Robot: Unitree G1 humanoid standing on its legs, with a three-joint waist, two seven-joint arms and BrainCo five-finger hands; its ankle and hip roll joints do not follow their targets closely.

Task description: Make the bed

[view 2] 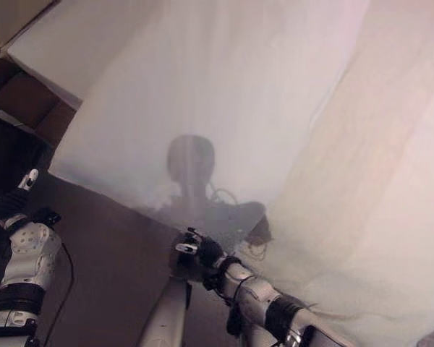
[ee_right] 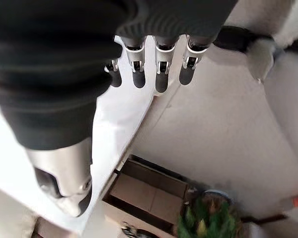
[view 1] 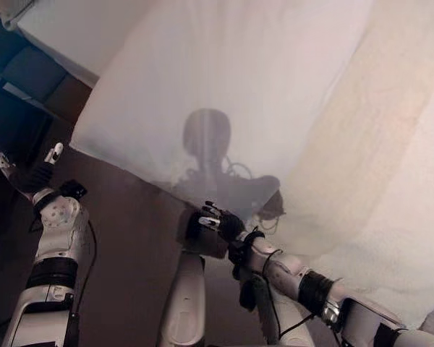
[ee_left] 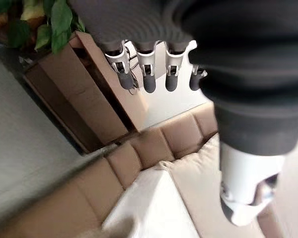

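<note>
Both hands were seen open and holding nothing, the right hand (view 1: 218, 220) hung just beside the near edge of the white sheet (view 1: 224, 87), apparently placed to take it, the left hand (view 1: 30, 176) raised well apart.

Both eye views: head cam, steep look down, share white sheet (view 1: 224, 79) edge, right hand (view 1: 215, 220), left hand (view 1: 25, 173). Wrist cams v. close behind fingers: left faces padded headboard (ee_left: 139, 158) past fingertips; right faces sheet edge, potted plant (ee_right: 208, 218).
</note>
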